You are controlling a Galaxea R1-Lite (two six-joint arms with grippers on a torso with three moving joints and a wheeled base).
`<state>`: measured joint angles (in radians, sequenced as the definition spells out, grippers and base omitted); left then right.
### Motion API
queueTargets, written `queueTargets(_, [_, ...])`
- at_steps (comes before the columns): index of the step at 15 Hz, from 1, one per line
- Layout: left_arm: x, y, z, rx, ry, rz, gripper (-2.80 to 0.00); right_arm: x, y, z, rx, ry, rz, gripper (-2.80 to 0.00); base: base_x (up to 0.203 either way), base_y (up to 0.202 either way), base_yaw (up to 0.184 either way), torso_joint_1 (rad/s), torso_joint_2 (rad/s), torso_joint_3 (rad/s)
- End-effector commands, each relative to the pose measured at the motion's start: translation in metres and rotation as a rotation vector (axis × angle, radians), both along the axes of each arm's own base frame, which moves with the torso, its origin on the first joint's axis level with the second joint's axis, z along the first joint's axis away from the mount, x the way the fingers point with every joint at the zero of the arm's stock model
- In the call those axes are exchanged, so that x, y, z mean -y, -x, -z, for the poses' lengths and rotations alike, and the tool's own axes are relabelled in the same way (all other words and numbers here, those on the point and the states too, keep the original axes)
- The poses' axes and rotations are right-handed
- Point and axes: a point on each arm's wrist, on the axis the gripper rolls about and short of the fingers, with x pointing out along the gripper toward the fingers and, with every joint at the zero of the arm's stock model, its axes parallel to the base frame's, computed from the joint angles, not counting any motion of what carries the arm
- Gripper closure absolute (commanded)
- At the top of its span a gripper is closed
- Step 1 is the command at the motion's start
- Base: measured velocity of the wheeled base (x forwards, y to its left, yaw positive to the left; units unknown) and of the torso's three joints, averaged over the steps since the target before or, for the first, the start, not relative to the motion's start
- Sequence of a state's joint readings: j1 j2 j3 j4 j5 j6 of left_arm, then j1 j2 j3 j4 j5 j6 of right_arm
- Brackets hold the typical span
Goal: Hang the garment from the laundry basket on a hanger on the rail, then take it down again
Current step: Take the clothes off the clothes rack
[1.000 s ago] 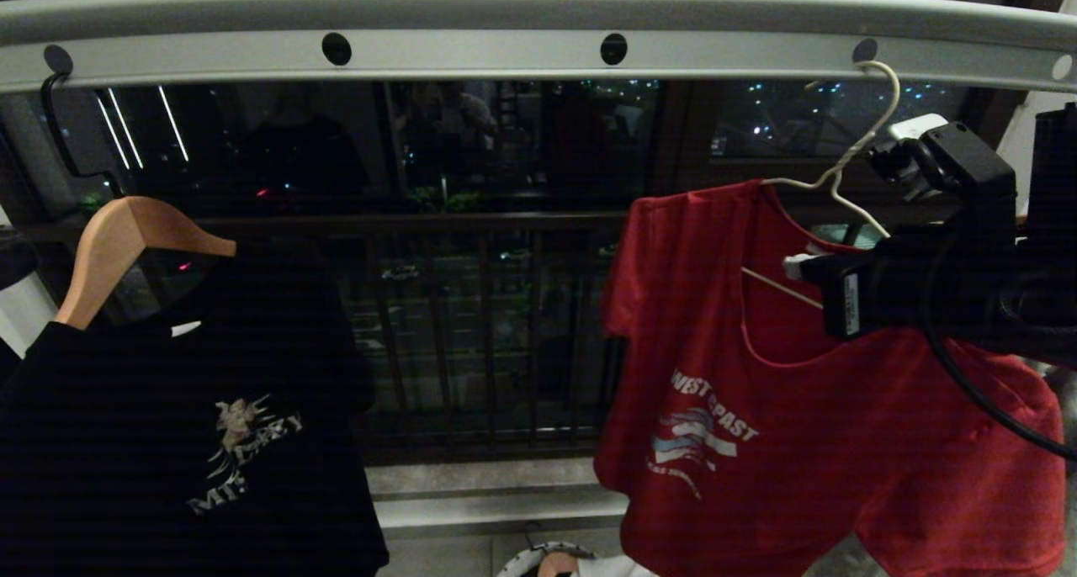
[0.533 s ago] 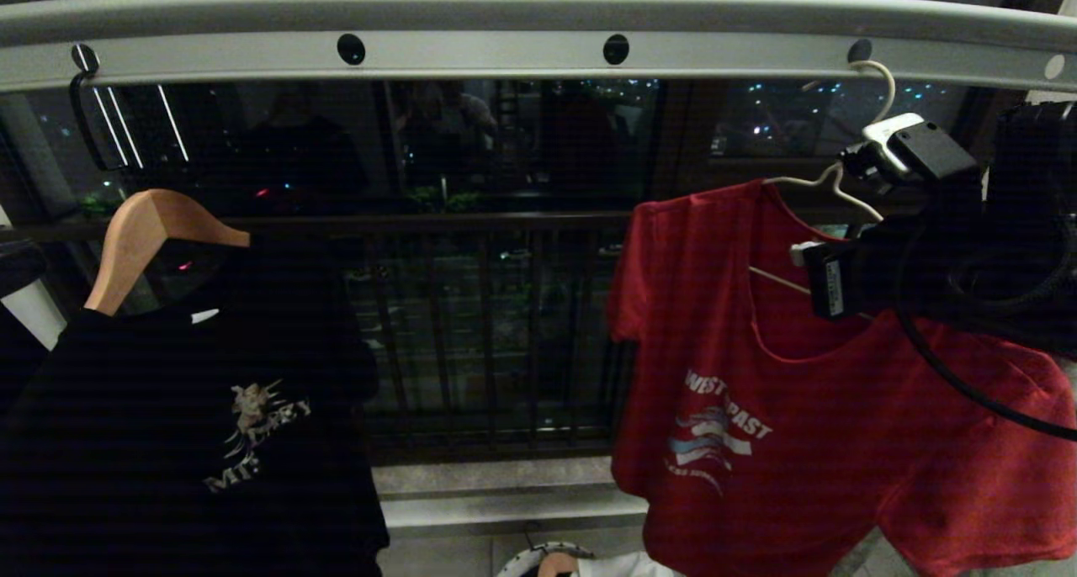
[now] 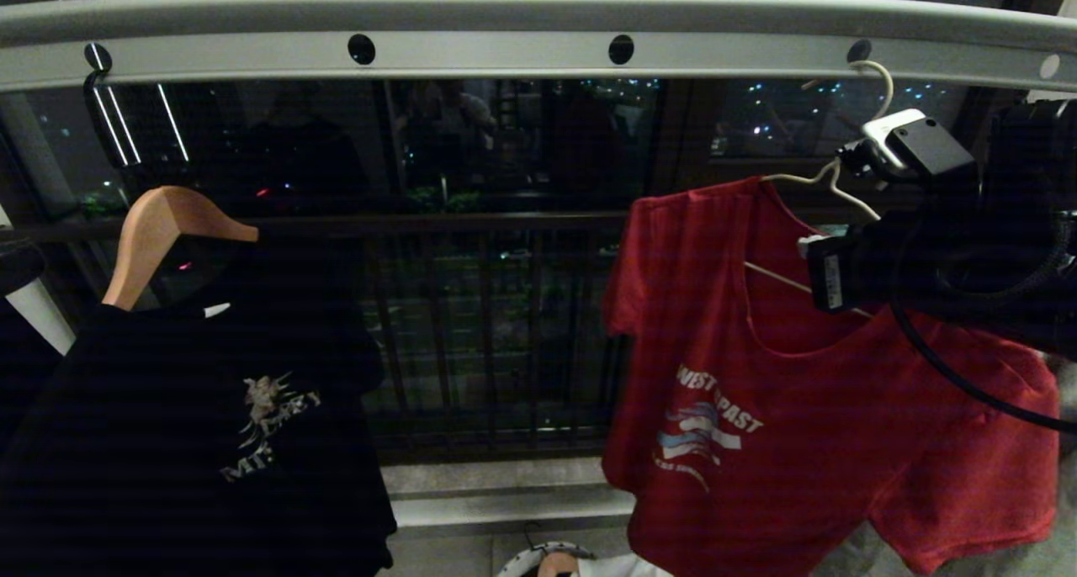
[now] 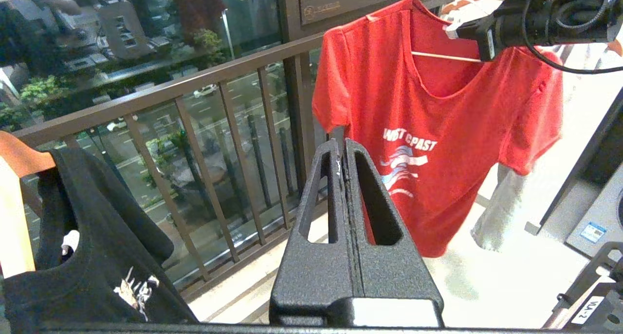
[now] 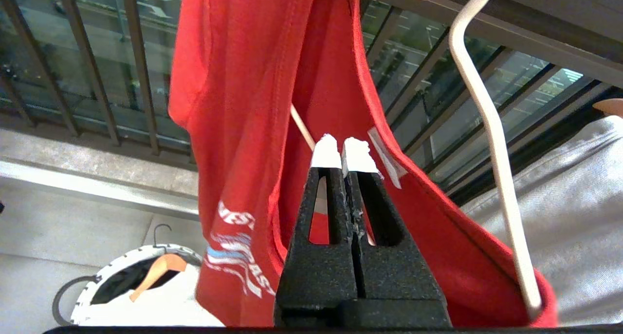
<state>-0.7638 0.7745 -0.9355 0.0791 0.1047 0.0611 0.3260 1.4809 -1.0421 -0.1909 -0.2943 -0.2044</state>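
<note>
The red garment (image 3: pixel 808 442) hangs on the white wire hanger (image 3: pixel 882 89), whose hook sits in a hole of the grey rail (image 3: pixel 505 51). My right gripper (image 3: pixel 806 245) is at the shirt's neck opening, just below the hanger's neck. Seen from its wrist, the right gripper (image 5: pixel 343 151) is shut, white tips together, with nothing visibly between them; the garment (image 5: pixel 243 105) and hanger wire (image 5: pixel 486 115) lie close around it. My left gripper (image 4: pixel 342 141) is shut and empty, low and left of the garment (image 4: pixel 438 110). The laundry basket (image 5: pixel 95 283) stands on the floor below.
A black T-shirt (image 3: pixel 193 426) on a wooden hanger (image 3: pixel 160 224) hangs at the rail's left end. The dark balcony railing (image 3: pixel 488 341) runs behind. The basket rim (image 3: pixel 538 552) holds a wooden hanger and white cloth. A grey cloth (image 5: pixel 574 217) hangs right of the red shirt.
The rail's left end and the black shirt have slid slightly to the right. My right gripper has shifted a little at the neckline. Both grippers stay shut.
</note>
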Motion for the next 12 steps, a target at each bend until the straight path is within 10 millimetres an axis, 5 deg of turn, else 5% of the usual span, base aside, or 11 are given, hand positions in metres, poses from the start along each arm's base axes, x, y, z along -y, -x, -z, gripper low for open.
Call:
queueTargets(1, [-0.001, 0.001, 0.0, 0.002, 0.002, -0.001, 0.0, 0.0, 0.012, -0.004, 0.013, -0.002, -0.017, 0.0, 0.0, 0.0, 0.0, 0.0, 0.0, 0.0])
queueTargets(5, [0.0, 0.0, 0.001, 0.0, -0.001, 0.002, 0.0, 0.0, 0.058, -0.004, 0.031, 0.027, -0.114, 0.0, 0.0, 0.0, 0.0, 0.0, 0.0, 0.0])
queueTargets(12, [0.001, -0.002, 0.013, -0.023, -0.037, -0.048, 0.0, 0.036, 0.152, -0.012, 0.138, 0.059, -0.282, 0.0, 0.0, 0.0, 0.0, 0.0, 0.0, 0.0])
